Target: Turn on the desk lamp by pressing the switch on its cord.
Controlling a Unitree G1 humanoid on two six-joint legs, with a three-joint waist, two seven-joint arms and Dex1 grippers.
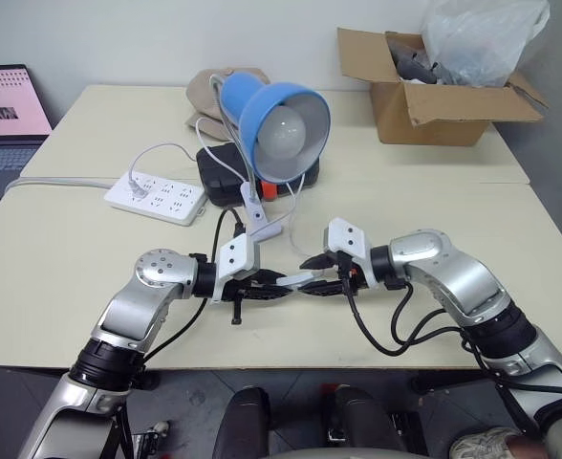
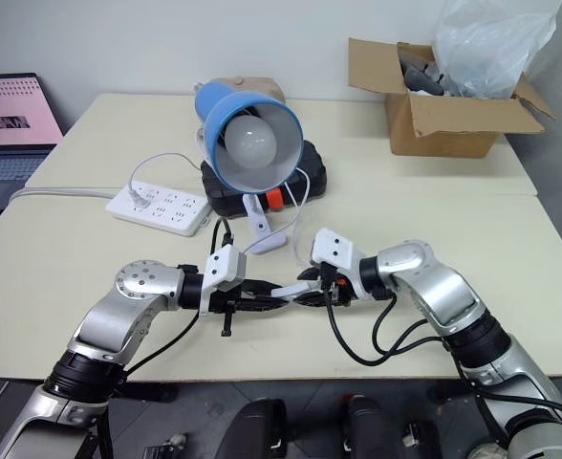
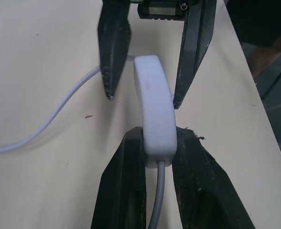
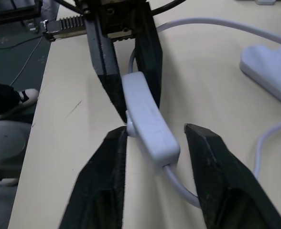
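Two grippers meet at the table's near edge: your left gripper (image 1: 279,280) is clamped on the switch (image 3: 154,110), your right gripper (image 1: 321,274) straddles its other end, one finger touching, not yet squeezing, and the desk lamp (image 1: 283,119) bulb looks unlit.

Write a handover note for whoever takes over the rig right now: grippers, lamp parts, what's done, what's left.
Left gripper: shut on the small white oblong inline switch, holding it above the beige table.
Right gripper: straddling the switch's other end, one finger touching its side, the other apart.
Blue bell-shaped desk lamp: behind the grippers, bulb looks unlit; thin white cord trails over the table.
Done: switch picked up and presented.
Left: press the switch, confirm the bulb lights.
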